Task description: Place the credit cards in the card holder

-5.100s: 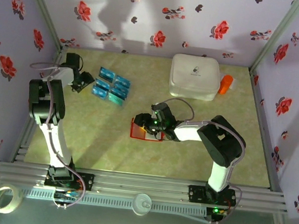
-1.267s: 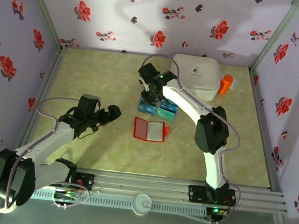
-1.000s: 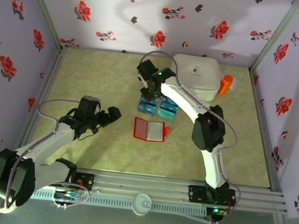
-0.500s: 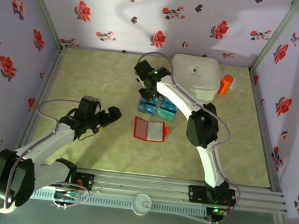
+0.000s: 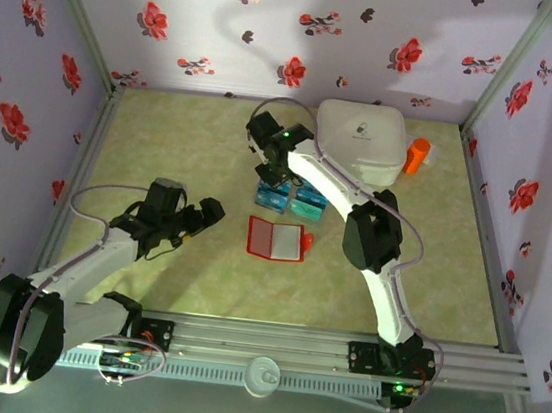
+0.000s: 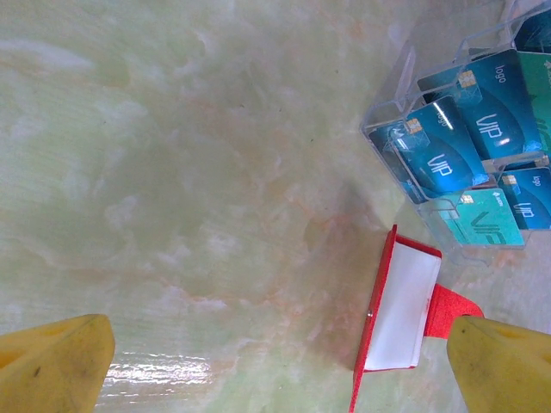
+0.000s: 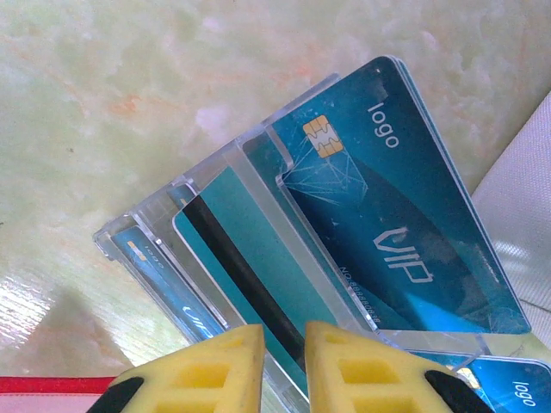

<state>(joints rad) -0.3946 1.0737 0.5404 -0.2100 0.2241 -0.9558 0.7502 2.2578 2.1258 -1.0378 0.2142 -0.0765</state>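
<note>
Since the credit cards [image 5: 290, 200] sit slotted in a clear rack [image 7: 138, 232] behind the open red card holder [image 5: 274, 239], the right gripper [image 7: 284, 337] hangs above, fingers [image 7: 211, 366] nearly together round a teal card [image 7: 258, 258], pinch uncertain; the left gripper [image 5: 205, 214] hovers spread wide nearby

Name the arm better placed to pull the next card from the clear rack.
Right. The right gripper sits over the clear plastic card rack, jaws narrowed astride a teal card with a dark stripe. The left gripper hangs wide open beside the flat red wallet, apart from the rack.
</note>
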